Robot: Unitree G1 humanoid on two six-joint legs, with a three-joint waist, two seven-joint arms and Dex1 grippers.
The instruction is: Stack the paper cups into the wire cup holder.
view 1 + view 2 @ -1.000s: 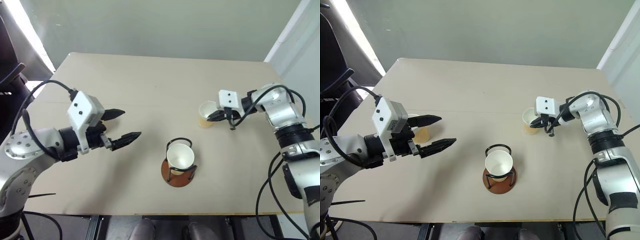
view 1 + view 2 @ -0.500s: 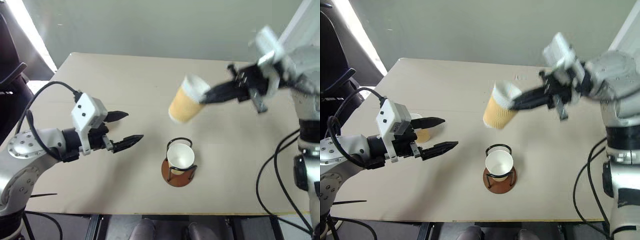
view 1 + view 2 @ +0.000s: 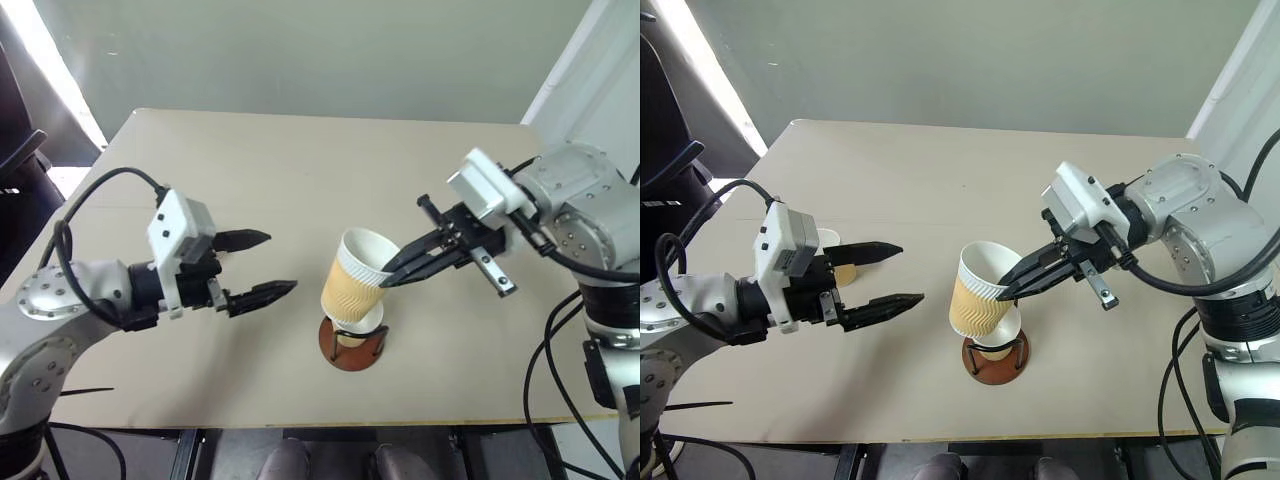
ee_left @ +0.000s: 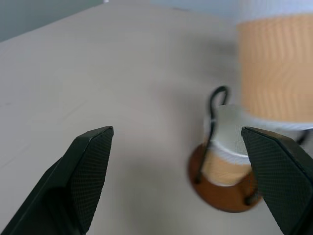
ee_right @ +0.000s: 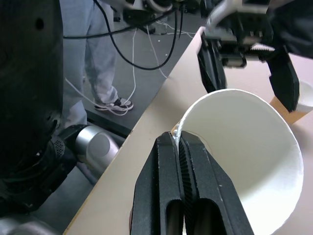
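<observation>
Right fingers point(image 3: 392, 276) pinching paper cup point(image 3: 353, 280), now above wire cup holder point(image 3: 352, 345).

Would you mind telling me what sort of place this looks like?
Probably a robotics lab or test room: a plain beige table, loose cables on the floor, and a person standing beside the setup.

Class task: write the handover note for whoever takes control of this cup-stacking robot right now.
Right gripper: shut on the rim of a paper cup, held tilted just above the wire cup holder.
Left gripper: open, holding nothing, off to the holder's left.
Done: one cup in the holder.
Left: seat the held cup into it, then fetch the third cup on the table behind the left gripper.
</observation>
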